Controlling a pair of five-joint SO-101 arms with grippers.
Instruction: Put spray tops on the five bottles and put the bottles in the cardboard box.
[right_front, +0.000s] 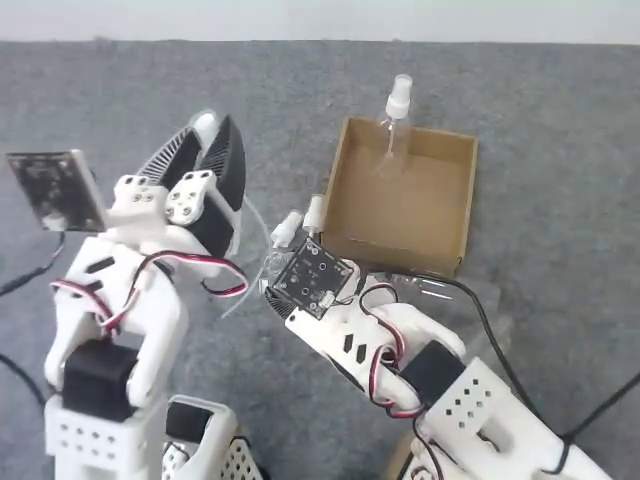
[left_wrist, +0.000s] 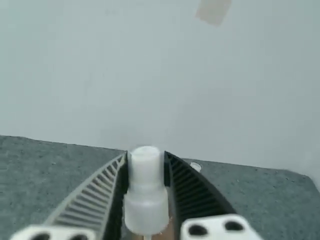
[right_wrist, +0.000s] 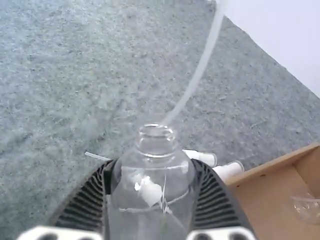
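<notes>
Two arms are working side by side on the grey, carpet-like counter (right_front: 560, 120). The left gripper (left_wrist: 145, 157) is raised off the counter and clamped around a white spray top (left_wrist: 146, 190), one ribbed black finger on each side. A thin, clear dip tube (right_wrist: 200, 70) hangs down from that top, slanting toward the other arm.

The right gripper (right_wrist: 154, 165) is squeezing a clear bottle (right_wrist: 150, 200) by its shoulders, and the open neck sticks out past the fingertips. The end of the tube sits right at the mouth of the bottle. I honestly can't tell if it's inside the neck or just touching the rim. From above, this pair is just to the left of the box's near corner.

The cardboard box (right_front: 410, 215) sits open on the counter behind the right arm. One capped bottle (right_front: 396, 125) leans at a slant inside it, against the far wall, and its white sprayer pokes up above the rim.

Two loose spray tops (right_wrist: 202, 157) lie on their sides on the counter, just outside the box's near left corner and close to each other. They're just beyond the bottle the right gripper is holding.
</notes>
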